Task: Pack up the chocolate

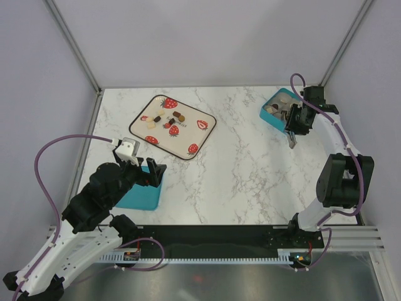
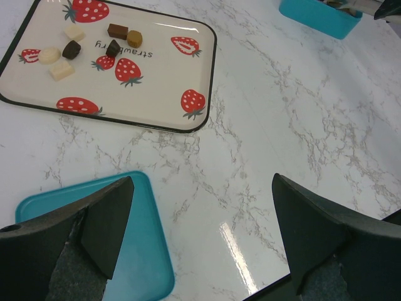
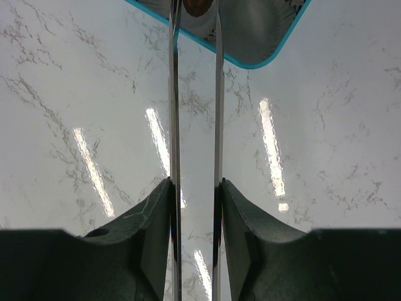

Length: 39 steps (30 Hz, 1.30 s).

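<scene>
Several chocolate pieces point(image 1: 164, 119), dark, light brown and cream, lie on the strawberry-print tray point(image 1: 202, 133); they also show in the left wrist view point(image 2: 117, 31). More pieces sit in the teal box point(image 1: 274, 108) at the far right. My right gripper point(image 1: 294, 127) is shut on metal tongs point(image 3: 175, 125). The tong tips reach the box's corner point(image 3: 263, 53), with a brown piece point(image 3: 195, 6) between them. My left gripper point(image 2: 202, 182) is open and empty, high over the teal lid point(image 2: 135, 251) at the near left.
The tray point(image 2: 156, 103) lies at the far left of the marble table. The teal lid point(image 1: 141, 195) lies by the near left edge. The enclosure walls and frame posts stand close behind the tray and box.
</scene>
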Available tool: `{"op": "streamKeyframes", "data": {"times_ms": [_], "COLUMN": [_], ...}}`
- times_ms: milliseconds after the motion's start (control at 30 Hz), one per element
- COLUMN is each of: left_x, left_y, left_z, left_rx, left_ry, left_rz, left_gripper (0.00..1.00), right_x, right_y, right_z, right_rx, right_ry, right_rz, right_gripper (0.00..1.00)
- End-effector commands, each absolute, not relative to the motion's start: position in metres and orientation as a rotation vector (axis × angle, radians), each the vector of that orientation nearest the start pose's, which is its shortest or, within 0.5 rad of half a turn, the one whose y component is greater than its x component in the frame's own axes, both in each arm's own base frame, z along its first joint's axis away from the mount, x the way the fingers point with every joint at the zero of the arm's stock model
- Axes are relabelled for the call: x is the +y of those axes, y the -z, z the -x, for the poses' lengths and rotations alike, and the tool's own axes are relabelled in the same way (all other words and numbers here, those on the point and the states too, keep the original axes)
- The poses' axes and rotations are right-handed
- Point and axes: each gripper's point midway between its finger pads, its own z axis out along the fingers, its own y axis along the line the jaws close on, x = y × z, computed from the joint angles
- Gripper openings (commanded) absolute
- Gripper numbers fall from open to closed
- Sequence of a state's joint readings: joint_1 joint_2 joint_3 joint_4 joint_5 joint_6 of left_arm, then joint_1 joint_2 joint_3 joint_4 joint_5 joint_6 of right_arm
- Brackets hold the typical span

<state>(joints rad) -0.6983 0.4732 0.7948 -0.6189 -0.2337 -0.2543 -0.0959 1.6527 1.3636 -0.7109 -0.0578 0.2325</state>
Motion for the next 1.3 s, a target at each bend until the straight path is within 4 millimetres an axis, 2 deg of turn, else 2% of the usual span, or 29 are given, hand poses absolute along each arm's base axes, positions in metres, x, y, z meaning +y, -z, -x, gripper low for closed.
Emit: {"op": "streamKeyframes", "data": {"times_ms": [0,467,733,867,1033,1133,1167,1233,1267], "left_x": [-0.121,-0.122,-0.122,-0.122,-0.121,-0.120,-0.119,-0.118,-0.118], "left_y": [-0.264,-0.263,-0.262,-0.262,-0.263,-0.265,-0.266,-0.265,-0.266], "left_z": [-0.194,-0.195,-0.196,-0.196,-0.196,-0.195,-0.195,-0.195,-0.194], "left_rx": [1.826,1.828,1.832,1.830,1.826,1.820,1.816,1.817,1.813], "left_ry": [0.429,0.425,0.421,0.422,0.420,0.418,0.417,0.415,0.417], "left_rz": [-0.279,-0.280,-0.282,-0.283,-0.278,-0.272,-0.268,-0.267,-0.266], "left_gripper": [1.00,1.00,1.00,1.00,1.00,1.00,1.00,1.00,1.00], "right_x": [-0.015,-0.014,-0.013,-0.014,-0.009,0.001,0.013,0.022,0.051], "right_y": [-0.132,-0.129,-0.140,-0.150,-0.181,-0.197,-0.200,-0.207,-0.210], "right_z": [-0.401,-0.404,-0.406,-0.407,-0.412,-0.414,-0.414,-0.418,-0.419], "right_rx": [2.525,2.530,2.502,2.477,2.419,2.387,2.388,2.370,2.363], "right_ry": [-0.163,-0.177,-0.185,-0.185,-0.215,-0.213,-0.219,-0.213,-0.247], "right_rz": [-0.403,-0.404,-0.406,-0.407,-0.393,-0.348,-0.314,-0.279,-0.203], "right_gripper": [0.43,0.46,0.47,0.47,0.47,0.47,0.46,0.46,0.46]}}
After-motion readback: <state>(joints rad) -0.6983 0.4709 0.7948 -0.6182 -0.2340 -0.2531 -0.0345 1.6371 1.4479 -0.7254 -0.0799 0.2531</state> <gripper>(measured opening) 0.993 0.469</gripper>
